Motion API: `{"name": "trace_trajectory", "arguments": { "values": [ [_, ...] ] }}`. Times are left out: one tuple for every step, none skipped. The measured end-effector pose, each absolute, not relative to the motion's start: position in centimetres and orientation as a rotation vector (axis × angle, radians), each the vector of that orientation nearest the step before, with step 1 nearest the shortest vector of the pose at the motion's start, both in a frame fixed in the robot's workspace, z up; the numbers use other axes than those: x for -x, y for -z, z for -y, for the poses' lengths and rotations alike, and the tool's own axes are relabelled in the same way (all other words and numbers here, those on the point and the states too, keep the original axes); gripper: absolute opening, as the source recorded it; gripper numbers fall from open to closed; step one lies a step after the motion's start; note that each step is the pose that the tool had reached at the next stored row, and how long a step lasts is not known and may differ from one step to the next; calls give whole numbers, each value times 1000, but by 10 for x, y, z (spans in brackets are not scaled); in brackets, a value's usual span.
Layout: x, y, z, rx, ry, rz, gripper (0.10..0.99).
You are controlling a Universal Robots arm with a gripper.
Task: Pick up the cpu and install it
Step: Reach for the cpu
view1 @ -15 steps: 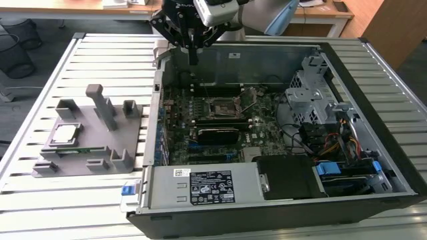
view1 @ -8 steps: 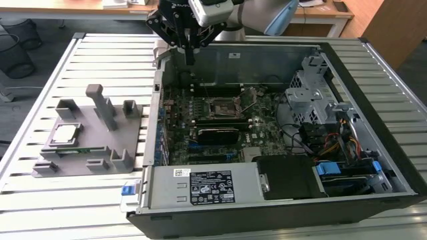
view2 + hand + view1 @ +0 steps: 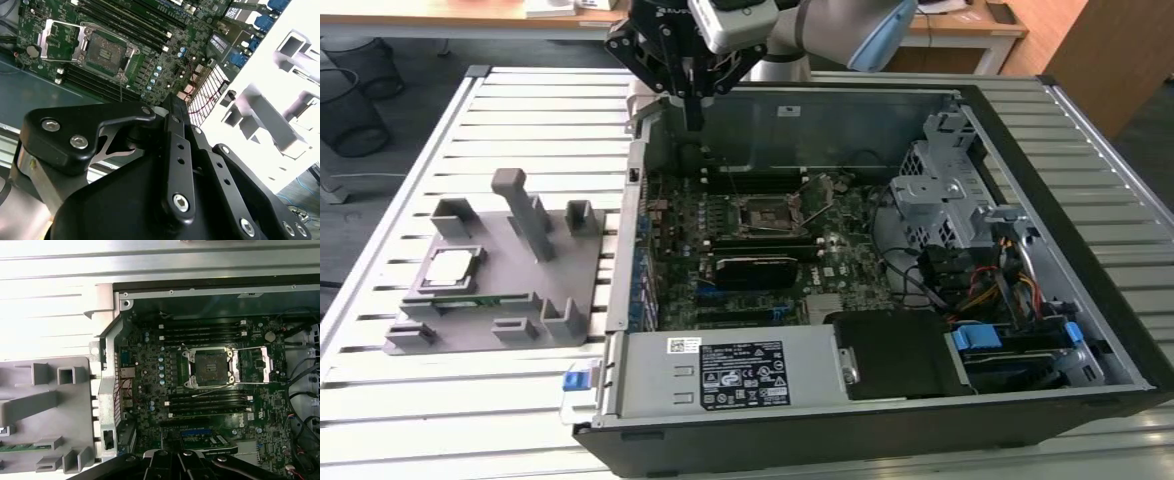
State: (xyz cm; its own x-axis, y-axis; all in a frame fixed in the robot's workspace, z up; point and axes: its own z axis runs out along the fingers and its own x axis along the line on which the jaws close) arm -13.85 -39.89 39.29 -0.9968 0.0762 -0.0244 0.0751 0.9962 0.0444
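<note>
**Cpu in its holder, gripper held above the case**

The cpu (image 3: 454,268) is seen lying flat in a square pocket of a grey holder (image 3: 580,282). The holder is set on the slatted bench (image 3: 400,420), near the edge at the exterior view's left. The silver top of the cpu is turned upward, and nothing but the holder touches it. A green memory stick (image 3: 454,303) is kept in a slot of the same holder, just beside the cpu on the side toward the bench's near edge.

An open computer case (image 3: 720,440) is laid across the middle of the bench and reaches toward the edge at the exterior view's right. Inside it a green board (image 3: 680,200) is exposed. The square socket (image 3: 765,212) on that board is uncovered. In the first wrist view its metal frame (image 3: 260,365) is shown folded back beside it.

The gripper (image 3: 698,120) is held above the case wall nearest the holder, toward the bench's far edge and well apart from the cpu. Its fingers are pressed together with nothing caught between them, as is seen in the exterior view and the second wrist view.
</note>
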Motion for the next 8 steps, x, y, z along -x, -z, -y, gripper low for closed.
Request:
{"name": "trace_trajectory", "arguments": {
  "values": [
    [139,-393,399,-118,-68,-3112,106],
    [140,-393,399,-118,-68,-3113,106],
    [140,-393,399,-118,-68,-3113,106],
    [141,-393,399,-118,-68,-3113,106],
    [141,-393,399,-118,-68,-3112,106],
    [141,-393,399,-118,-68,-3113,106],
    [142,-393,399,-118,-68,-3113,106],
    [142,-393,399,-118,-68,-3112,106]
  ]
}}
